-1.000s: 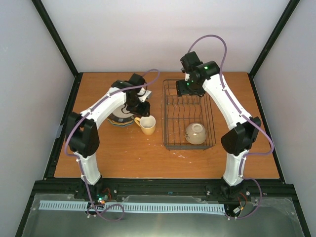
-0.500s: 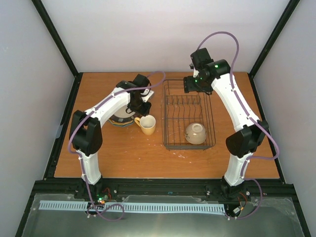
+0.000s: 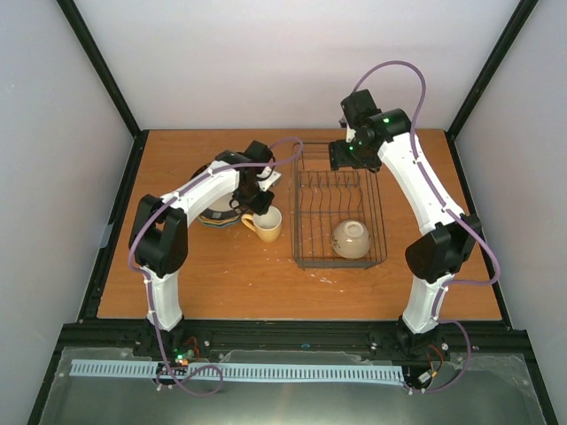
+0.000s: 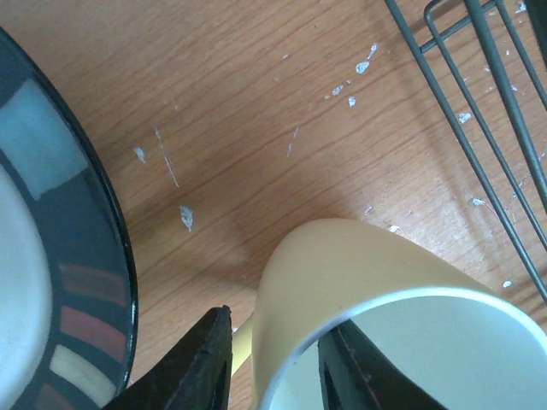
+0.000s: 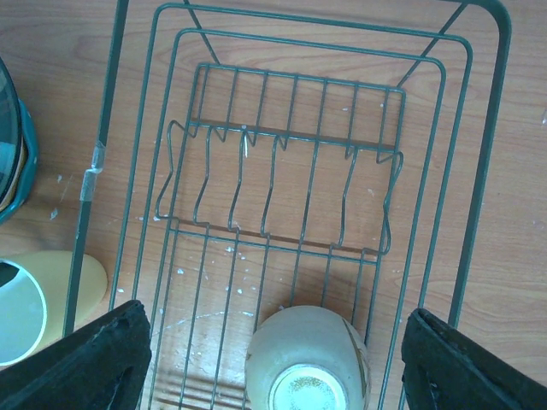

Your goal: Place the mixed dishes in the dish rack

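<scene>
The left jaws straddle the rim wall of the mug, upright on the worktop: one finger inside, the other outside beside the handle. They are partly closed; whether they already pinch the wall cannot be told. The rack lies just beyond the mug on the inner finger's side. The right jaws hang wide open and empty over the rack, well apart from the mug

Your wooden table carries: plate stack left, yellow mug just beside it, wire rack right.
</scene>
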Action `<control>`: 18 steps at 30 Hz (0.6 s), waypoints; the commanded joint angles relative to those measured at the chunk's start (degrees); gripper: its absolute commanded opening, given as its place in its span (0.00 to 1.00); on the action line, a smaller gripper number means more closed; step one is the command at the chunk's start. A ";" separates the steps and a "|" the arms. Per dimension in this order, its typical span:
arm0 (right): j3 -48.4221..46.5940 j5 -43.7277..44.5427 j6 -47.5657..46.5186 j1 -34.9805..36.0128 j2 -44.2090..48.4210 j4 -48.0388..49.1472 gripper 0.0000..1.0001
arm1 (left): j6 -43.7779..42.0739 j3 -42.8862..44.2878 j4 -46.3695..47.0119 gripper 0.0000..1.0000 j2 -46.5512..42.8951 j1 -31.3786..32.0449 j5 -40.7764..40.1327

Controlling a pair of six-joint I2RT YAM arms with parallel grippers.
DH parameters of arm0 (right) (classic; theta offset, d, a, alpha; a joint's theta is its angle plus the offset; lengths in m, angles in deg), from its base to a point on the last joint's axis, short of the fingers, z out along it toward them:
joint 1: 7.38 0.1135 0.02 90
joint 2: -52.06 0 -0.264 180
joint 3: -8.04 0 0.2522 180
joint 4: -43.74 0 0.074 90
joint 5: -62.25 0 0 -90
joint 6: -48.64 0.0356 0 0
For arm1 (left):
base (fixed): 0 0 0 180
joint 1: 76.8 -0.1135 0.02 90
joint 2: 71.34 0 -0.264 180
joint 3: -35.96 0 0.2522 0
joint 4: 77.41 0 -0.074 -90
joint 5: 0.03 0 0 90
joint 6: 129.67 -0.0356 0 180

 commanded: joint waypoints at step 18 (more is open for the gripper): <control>6.18 -14.82 1.23 -4.53 8.39 13.34 0.75 | 6.45 15.24 -5.00 0.01 -6.39 0.70 6.17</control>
